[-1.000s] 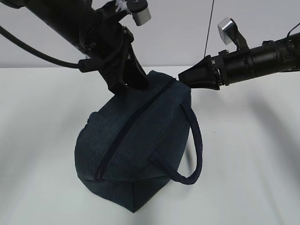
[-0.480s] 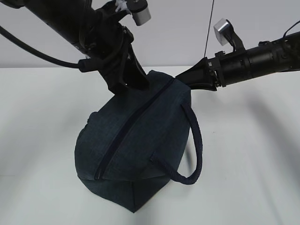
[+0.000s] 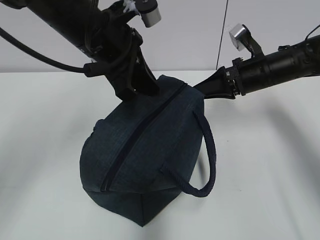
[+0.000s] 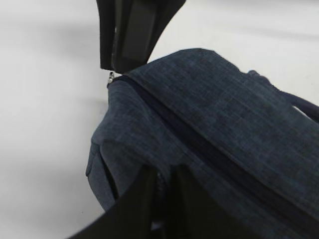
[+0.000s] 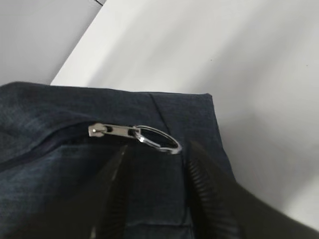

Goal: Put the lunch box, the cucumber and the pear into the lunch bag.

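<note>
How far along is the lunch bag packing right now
No packing shows as done: the lunch bag is zipped shut, and no lunch box, cucumber or pear is visible. In hand: the left gripper pinches the bag's fabric, and the right gripper brackets the ring pull. Unzipping and loading remain.

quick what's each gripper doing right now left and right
Left gripper: shut, pinching the lunch bag fabric.
Right gripper: open, fingers astride the ring pull, nothing held.

Even, diffuse light — soft shadows on white table [image 3: 45, 150]; wrist views soft, near tool fingers [image 5: 204, 184] blurred.
</note>
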Action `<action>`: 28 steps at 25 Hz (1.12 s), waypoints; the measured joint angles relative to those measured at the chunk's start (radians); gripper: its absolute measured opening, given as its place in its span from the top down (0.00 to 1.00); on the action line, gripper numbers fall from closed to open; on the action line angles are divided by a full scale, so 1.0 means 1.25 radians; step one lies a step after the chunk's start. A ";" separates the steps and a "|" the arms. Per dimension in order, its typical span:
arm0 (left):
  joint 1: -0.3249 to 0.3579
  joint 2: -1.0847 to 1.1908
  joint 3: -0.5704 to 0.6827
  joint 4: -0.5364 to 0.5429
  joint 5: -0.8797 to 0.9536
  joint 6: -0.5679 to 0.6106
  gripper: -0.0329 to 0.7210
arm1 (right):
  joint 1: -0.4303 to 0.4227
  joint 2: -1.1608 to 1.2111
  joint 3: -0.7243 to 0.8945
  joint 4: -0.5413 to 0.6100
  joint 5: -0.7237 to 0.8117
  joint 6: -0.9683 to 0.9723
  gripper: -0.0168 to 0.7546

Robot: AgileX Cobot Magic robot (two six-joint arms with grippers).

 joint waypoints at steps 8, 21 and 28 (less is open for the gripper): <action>0.000 0.000 0.000 -0.001 -0.003 0.000 0.91 | -0.034 -0.026 0.000 -0.006 0.017 -0.082 0.61; 0.000 0.000 0.000 -0.015 -0.016 0.000 0.91 | -0.034 -0.059 0.000 -0.006 0.074 -0.371 0.61; -0.001 0.003 0.000 -0.026 -0.057 0.000 0.91 | -0.034 -0.060 0.000 -0.006 0.145 -0.549 0.61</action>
